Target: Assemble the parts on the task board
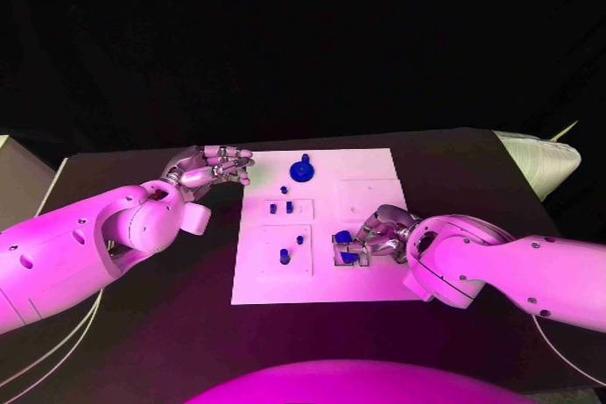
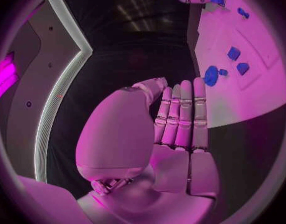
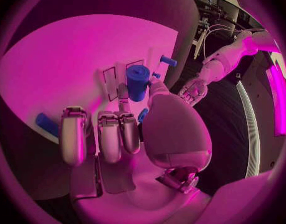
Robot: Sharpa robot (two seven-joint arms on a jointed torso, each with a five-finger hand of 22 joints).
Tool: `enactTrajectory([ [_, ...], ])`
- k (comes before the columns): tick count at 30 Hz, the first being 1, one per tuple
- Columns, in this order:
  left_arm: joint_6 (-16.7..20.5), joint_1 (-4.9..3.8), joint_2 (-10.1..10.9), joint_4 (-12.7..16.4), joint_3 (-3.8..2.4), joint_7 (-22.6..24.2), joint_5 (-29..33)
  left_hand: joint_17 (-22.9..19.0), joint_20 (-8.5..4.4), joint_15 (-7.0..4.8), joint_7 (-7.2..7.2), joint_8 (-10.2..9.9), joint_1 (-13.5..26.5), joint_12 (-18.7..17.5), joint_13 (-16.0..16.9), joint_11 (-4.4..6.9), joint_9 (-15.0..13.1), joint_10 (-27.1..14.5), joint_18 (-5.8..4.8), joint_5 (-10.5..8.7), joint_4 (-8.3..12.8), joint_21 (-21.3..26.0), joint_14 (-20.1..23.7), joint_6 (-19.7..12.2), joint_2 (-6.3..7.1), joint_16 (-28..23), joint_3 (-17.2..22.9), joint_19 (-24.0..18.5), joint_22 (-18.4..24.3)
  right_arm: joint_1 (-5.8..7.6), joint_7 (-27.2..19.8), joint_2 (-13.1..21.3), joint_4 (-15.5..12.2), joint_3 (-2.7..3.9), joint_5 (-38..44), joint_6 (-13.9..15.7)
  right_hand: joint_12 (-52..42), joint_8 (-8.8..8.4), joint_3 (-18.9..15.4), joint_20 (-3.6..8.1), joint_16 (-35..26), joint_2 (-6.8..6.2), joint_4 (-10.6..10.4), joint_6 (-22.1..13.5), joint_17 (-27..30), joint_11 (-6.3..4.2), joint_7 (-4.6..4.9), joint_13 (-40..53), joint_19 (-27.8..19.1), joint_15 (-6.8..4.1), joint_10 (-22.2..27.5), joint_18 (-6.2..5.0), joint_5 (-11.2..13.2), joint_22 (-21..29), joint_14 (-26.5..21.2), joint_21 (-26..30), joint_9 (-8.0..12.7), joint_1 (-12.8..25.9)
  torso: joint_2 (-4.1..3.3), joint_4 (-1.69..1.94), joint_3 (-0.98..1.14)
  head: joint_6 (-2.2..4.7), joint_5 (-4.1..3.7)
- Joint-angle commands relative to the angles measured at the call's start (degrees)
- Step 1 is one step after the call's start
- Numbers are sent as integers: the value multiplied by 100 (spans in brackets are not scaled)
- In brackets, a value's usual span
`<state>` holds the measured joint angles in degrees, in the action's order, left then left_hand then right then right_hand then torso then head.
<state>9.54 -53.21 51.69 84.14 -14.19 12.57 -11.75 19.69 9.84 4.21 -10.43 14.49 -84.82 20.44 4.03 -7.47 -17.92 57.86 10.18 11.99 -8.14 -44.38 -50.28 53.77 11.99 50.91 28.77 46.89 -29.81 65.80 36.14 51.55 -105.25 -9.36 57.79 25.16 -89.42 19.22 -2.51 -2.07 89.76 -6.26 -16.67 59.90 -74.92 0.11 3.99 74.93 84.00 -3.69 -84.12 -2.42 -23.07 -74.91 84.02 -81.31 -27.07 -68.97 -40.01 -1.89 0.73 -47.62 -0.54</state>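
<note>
The white task board (image 1: 316, 277) lies mid-table. My right hand (image 1: 375, 237) rests over its right half and pinches a blue cylinder (image 3: 137, 82) between thumb and a finger, upright over a rectangular slot; the same cylinder (image 1: 341, 237) shows at the fingertips. Another blue piece (image 1: 348, 258) lies just under that hand. My left hand (image 1: 208, 169) hovers off the board's far left corner, fingers straight and close together, holding nothing. A round blue part (image 1: 300, 170) stands at the board's far edge. Two small blue blocks (image 1: 280, 208) and three blue pegs (image 1: 293, 248) sit on the left half.
A pale box edge (image 1: 16, 172) stands at the far left of the table and a white object (image 1: 546, 163) at the far right. Bare black tabletop (image 1: 151, 325) surrounds the board. The left wrist view shows the round blue part (image 2: 210, 75) and blocks (image 2: 237, 60) ahead of the fingers.
</note>
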Motion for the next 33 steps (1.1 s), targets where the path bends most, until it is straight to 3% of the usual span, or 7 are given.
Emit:
enactTrajectory([
  [1,-26,0,-2,13,-5,33,36,5,-9,4,0,-17,12,-16,5,6,-9,46,23,35,-6,21,-37,34,-26,-19,-6,42,5,-26,22,-19,-19,-15,61,-147,22,16,-47,26,24,-20,-15,19,-1508,-29,15,1451,443,-33,-538,68,55,-1136,598,-20,-3,45,0,1,2,-9,11],
  [4,-25,0,-2,10,-4,34,37,5,-9,4,0,-17,12,-16,5,6,-9,46,23,35,-6,21,-37,34,-26,-19,-6,42,5,-27,16,-22,-16,-15,71,-145,28,42,-106,26,24,-40,-17,14,-1508,-32,12,1449,441,-34,-535,66,334,-1136,598,-9,-17,138,3,-2,-3,-7,19],
  [10,-27,0,-5,7,-4,33,42,5,-9,4,0,-17,12,-16,5,6,-9,46,23,35,-6,21,-37,34,-26,-19,-6,42,5,-30,5,-30,-22,-15,85,-153,33,47,-115,27,24,-45,-17,13,-1508,-32,12,1445,441,-34,-532,66,373,-1137,598,-12,-19,146,0,1,-3,-14,17],
  [13,-26,0,-5,6,-4,33,43,5,-9,4,0,-17,12,-16,5,6,-9,46,23,35,-6,21,-37,34,-26,-19,-6,42,5,-32,3,-36,-17,-15,110,-149,41,61,-156,26,24,-58,-21,7,-1508,-31,12,1441,441,-34,-528,66,503,-1138,598,-8,-27,196,1,-1,-2,-19,21],
  [20,-20,0,-3,7,-4,31,44,5,-9,4,0,-17,12,-16,5,6,-9,46,23,35,-6,21,-37,34,-26,-19,-6,42,5,-33,-38,-46,-5,-15,163,-102,99,120,-479,19,24,-147,-36,-47,-1508,-21,21,1407,437,-26,-495,63,1145,-1136,598,17,-65,504,0,1,-3,-22,14],
  [23,-18,0,-3,2,-4,27,44,5,-9,4,0,-17,12,-16,5,6,-9,46,23,35,-6,21,-37,34,-26,-19,-6,42,5,-34,-103,-35,-21,-15,181,-64,113,140,-571,17,24,-191,-41,-65,-1508,-19,24,1400,438,-24,-487,63,1307,-1139,598,17,-78,640,0,0,0,-28,14],
  [33,-18,0,-8,-16,-4,20,45,5,-9,4,0,-17,12,-16,5,6,-9,46,23,35,-6,21,-37,34,-26,-19,-6,42,5,-43,-240,62,-95,-15,310,-21,108,162,-608,16,24,-227,-42,-76,-1508,-19,23,1404,444,-23,-491,69,1435,-1154,598,-12,-91,750,1,-3,5,2,1],
])
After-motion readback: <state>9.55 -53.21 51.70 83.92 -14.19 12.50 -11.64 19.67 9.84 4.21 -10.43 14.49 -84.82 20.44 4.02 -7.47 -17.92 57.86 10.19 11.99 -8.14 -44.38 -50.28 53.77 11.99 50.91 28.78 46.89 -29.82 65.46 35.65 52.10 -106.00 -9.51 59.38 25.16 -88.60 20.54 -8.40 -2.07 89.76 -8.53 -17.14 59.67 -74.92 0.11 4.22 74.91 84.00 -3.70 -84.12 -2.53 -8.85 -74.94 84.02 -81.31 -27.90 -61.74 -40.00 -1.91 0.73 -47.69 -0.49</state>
